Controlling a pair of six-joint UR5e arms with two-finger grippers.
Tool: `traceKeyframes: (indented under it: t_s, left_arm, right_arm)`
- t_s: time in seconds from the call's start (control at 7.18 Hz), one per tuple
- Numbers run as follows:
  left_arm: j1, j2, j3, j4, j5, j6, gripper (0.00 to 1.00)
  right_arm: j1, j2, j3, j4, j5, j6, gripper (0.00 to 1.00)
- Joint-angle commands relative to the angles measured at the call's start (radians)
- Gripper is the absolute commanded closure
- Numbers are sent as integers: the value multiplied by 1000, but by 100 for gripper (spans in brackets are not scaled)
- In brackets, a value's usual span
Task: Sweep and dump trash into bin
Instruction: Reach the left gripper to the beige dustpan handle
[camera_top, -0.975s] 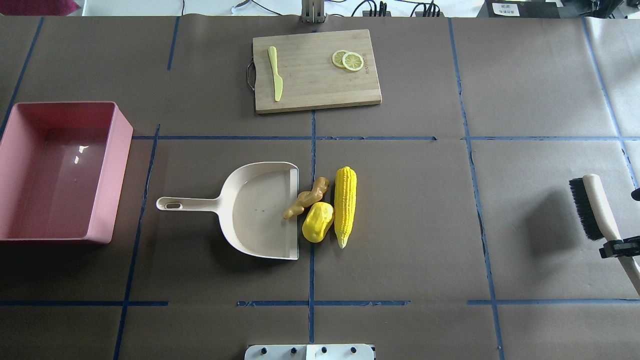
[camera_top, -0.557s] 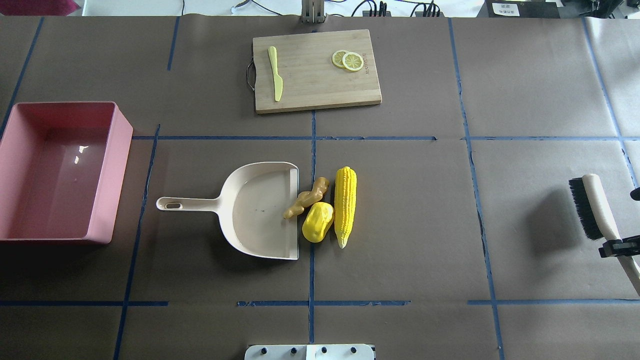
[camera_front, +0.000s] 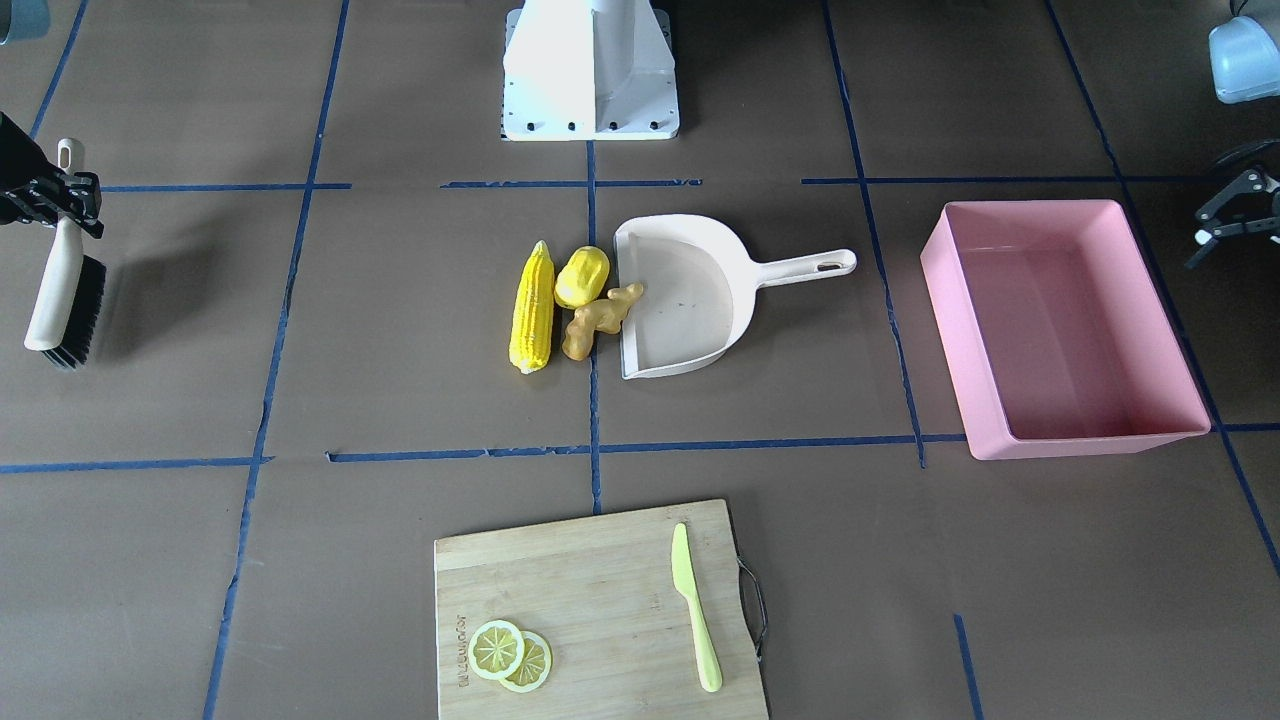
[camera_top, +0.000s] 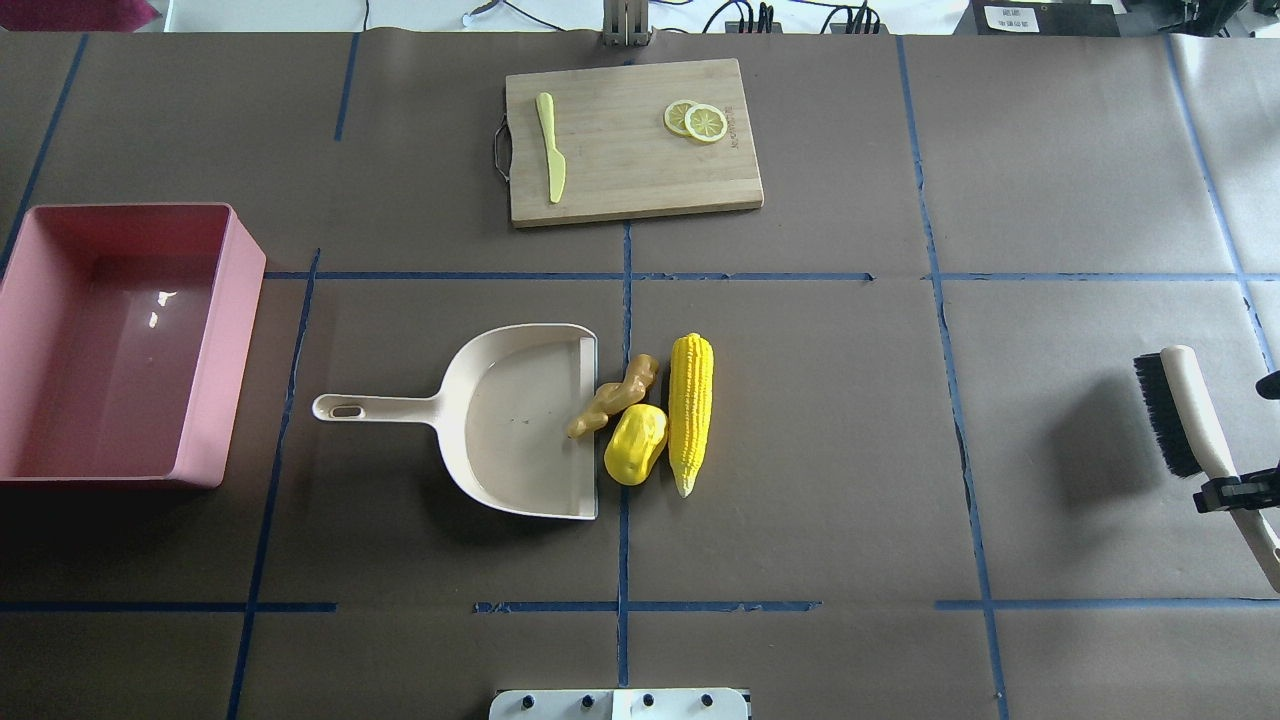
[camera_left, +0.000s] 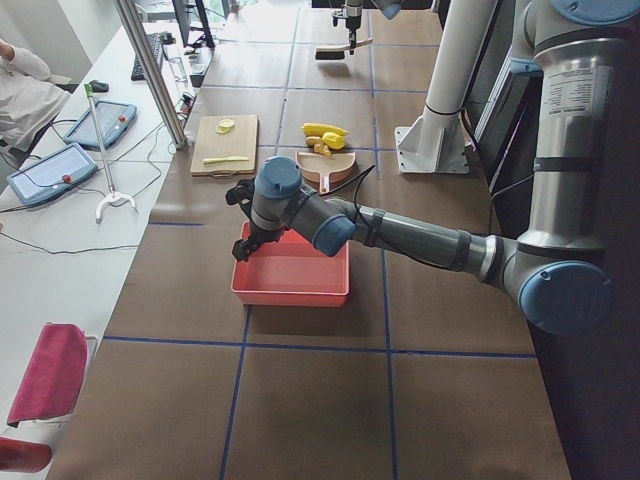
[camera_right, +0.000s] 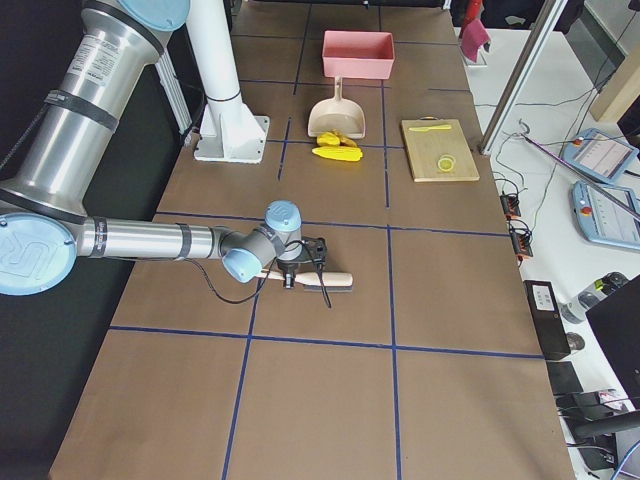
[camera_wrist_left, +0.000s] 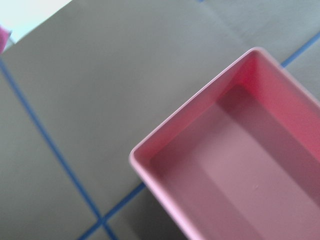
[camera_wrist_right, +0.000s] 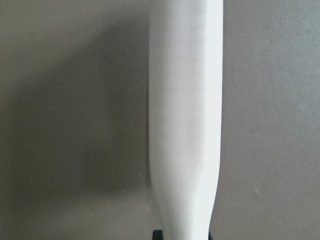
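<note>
The trash lies mid-table: a yellow corn cob (camera_top: 690, 412), a rounded yellow fruit (camera_top: 635, 443) and a tan ginger root (camera_top: 612, 396), which lies across the open lip of the cream dustpan (camera_top: 520, 420). The pink bin (camera_top: 225, 360) stands empty at the far left. My right gripper (camera_top: 1235, 492) is shut on the white handle of a black-bristled brush (camera_top: 1175, 410) at the table's right edge, far from the trash. My left gripper (camera_front: 1200, 238) hovers open and empty beside the bin (camera_front: 945, 330); its wrist view shows the bin's corner (camera_wrist_left: 190, 107).
A wooden cutting board (camera_top: 635, 140) at the back carries a light-green knife (camera_top: 550, 145) and lemon slices (camera_top: 697, 120). The robot's base (camera_front: 590, 70) stands at the near edge. Brown paper with blue tape lines covers the table.
The brush in my right gripper has barely moved. Trash, dustpan and bin have not moved.
</note>
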Motion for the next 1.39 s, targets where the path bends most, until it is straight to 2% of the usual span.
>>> traceKeyframes:
  t_s: [0.0,0.42,0.7,1.11,1.25]
  left_arm:
    - [140,-88,-16,-34,4,-34,0]
    - [331,-180,-56,-36,-21,-126,0]
    - [459,-224,-53,-95,-10,-119,0]
    - [564,-293,-32,-102,-2,-46,0]
    - [584,-289,-32,-103,60,-7,0]
  right_arm:
    - [0,8,0,1,-14,-1,100]
    - [1,7,4,7,-24,1,100]
    - [1,7,5,10,-22,1,100]
    - [0,8,5,10,-21,-1,100]
    - [0,8,5,10,-19,1,100]
